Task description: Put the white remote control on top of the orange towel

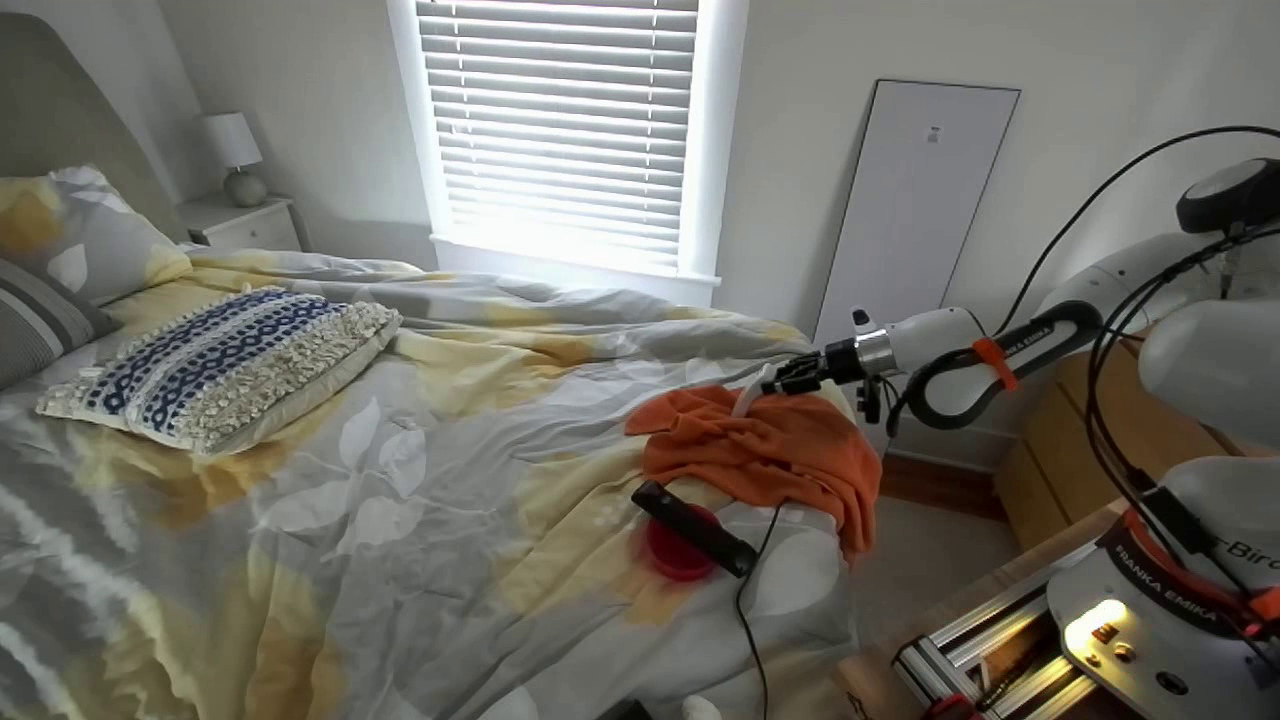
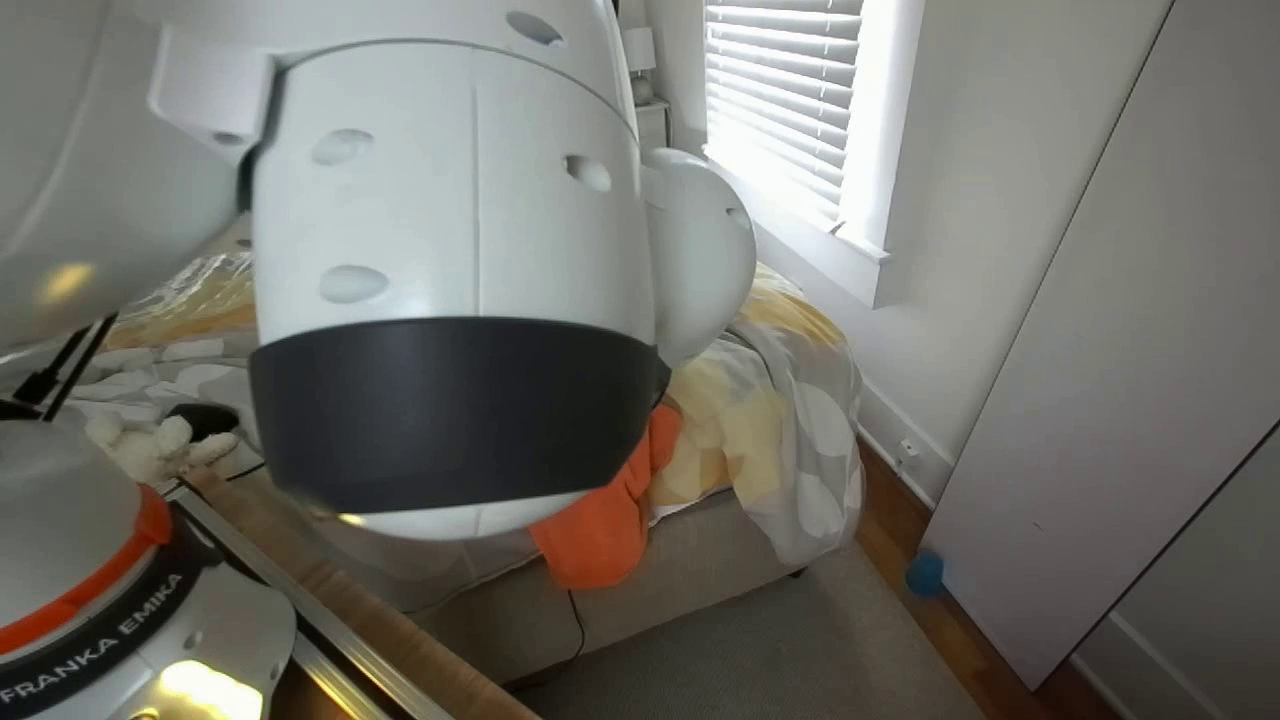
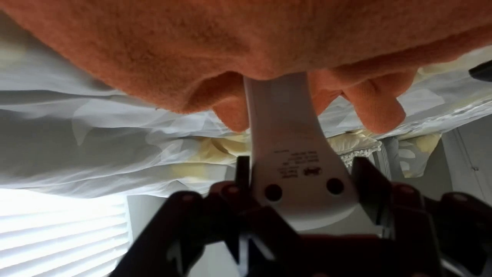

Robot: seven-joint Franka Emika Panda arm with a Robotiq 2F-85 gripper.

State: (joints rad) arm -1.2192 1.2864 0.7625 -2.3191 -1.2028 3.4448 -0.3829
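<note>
Nearest in an exterior view, a slim black bar-shaped device overlaps a round red object on the grey-and-yellow, leaf-patterned bed surface. Just beyond, the bunched orange cloth towel sits at the surface's edge, part of it hanging over the side in both exterior views, with a broad open stretch beside it. The white jointed arm reaches in over that edge. The black fingers are closed on the wide end of the white, tapering remote control, gripping both its sides. It is tilted, its lower part meeting the towel's folds, which hide its far end in the wrist view. Farther off are a fringed blue-and-white cushion, a tall white panel and a window with white blinds.
</note>
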